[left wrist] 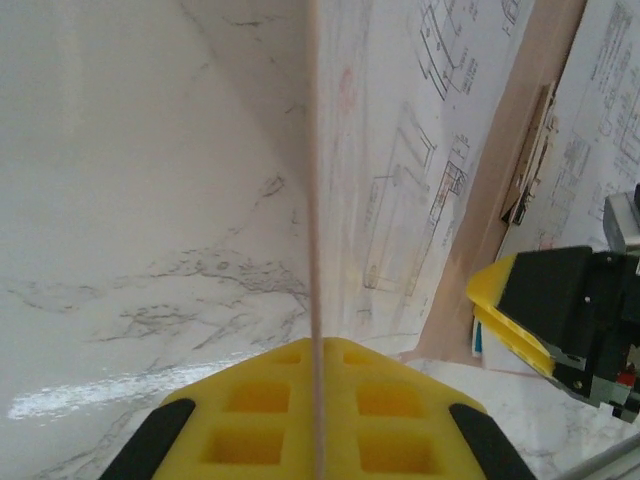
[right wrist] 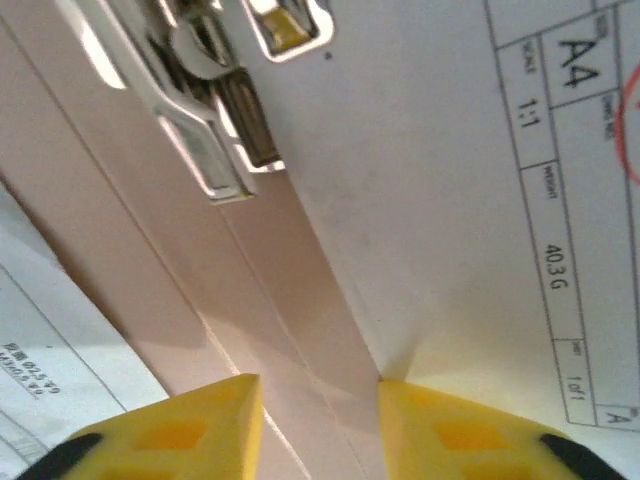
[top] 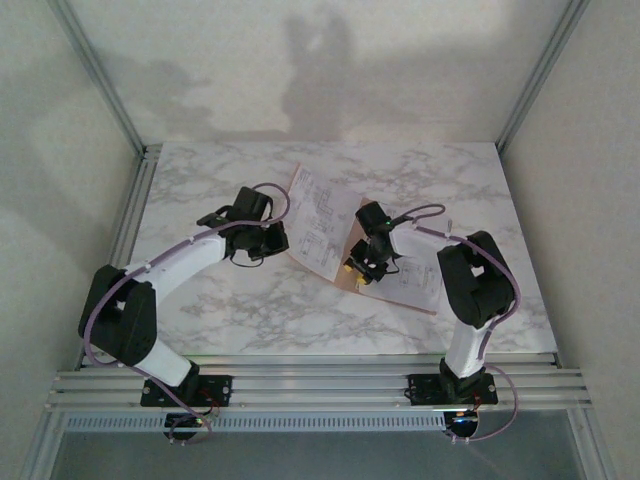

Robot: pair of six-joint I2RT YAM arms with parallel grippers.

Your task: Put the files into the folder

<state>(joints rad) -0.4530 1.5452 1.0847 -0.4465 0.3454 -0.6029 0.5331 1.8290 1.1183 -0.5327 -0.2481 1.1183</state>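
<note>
The pinkish-brown folder [top: 341, 281] lies open mid-table, its left cover raised off the marble. My left gripper [top: 277, 238] is shut on that cover's edge, which runs edge-on between the yellow jaws [left wrist: 318, 345]. The files, white printed sheets [top: 315, 212], rest against the inner face of the raised cover [left wrist: 400, 150], and another sheet [top: 415, 275] lies on the right half. My right gripper [top: 358, 268] hovers open over the folder's spine [right wrist: 150, 250], jaws apart [right wrist: 318, 385]. Its right finger [right wrist: 450, 420] touches the corner of a sheet marked A4 [right wrist: 450, 150].
A metal clip [right wrist: 215, 130] is fixed inside the folder by the spine. The marble table [top: 200, 180] is bare to the left and behind. Frame posts stand at the back corners, and a rail [top: 320, 380] runs along the near edge.
</note>
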